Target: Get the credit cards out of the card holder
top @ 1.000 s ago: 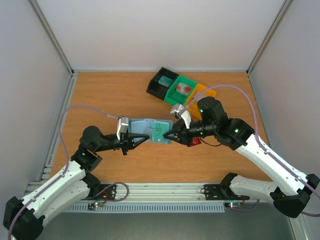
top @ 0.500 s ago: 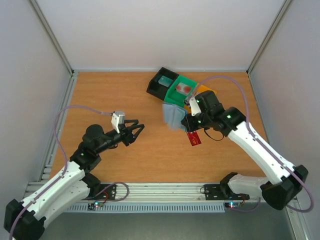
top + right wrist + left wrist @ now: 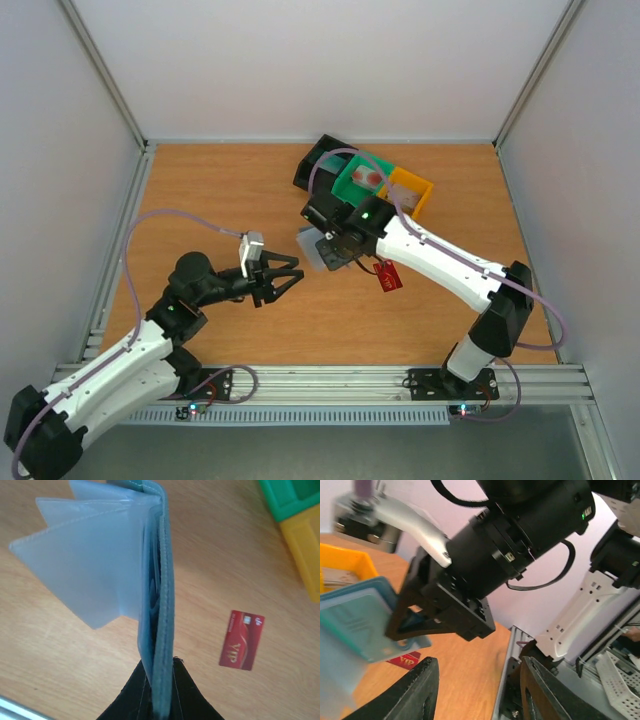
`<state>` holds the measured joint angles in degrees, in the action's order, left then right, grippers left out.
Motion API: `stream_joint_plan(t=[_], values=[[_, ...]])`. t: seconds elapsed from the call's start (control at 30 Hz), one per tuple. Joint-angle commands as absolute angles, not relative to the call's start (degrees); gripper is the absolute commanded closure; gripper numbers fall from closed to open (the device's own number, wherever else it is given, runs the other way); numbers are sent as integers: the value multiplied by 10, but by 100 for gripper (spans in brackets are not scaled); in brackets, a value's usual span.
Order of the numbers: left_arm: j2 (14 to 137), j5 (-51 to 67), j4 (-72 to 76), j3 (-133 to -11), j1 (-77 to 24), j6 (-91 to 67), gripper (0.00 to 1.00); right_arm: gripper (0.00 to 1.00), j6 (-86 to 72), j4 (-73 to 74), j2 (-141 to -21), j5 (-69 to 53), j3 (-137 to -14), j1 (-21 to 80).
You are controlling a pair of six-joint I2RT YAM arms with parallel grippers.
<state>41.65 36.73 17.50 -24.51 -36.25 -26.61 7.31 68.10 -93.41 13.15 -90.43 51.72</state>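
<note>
The card holder [image 3: 156,600] is clamped by the right gripper [image 3: 159,663]; one red card [image 3: 241,640] is out. Another is probably to be pulled by the spread, empty left gripper [image 3: 480,682].

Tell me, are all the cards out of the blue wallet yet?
Not yet. Done: one dark red plastic card lies on the wooden table. In hand: the right end effector is shut on the light blue soft card holder, lifted with its clear pockets fanned out; the left end effector is open and empty. Left: a pale teal card seems to sit inside the holder, and others may be hidden.
</note>
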Motion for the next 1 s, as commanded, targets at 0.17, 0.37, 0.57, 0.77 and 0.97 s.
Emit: stream_joint_plan(t=[0.17,0.37,0.57,0.77,0.97], values=[[439,300,229,-227,-388,-337,58,99,81,652,-979,40,-1000,568],[419,202,132,-212,-372,-352,65,99,96,608,-937,-24,-961,567],[396,233,119,-203,-340,-344,68,99,140,556,-865,-105,-893,548],[392,308,171,-206,-328,-304,65,99,208,494,-799,-224,-836,536],[388,409,223,-214,-328,-289,65,98,286,450,-730,-320,-777,530]])
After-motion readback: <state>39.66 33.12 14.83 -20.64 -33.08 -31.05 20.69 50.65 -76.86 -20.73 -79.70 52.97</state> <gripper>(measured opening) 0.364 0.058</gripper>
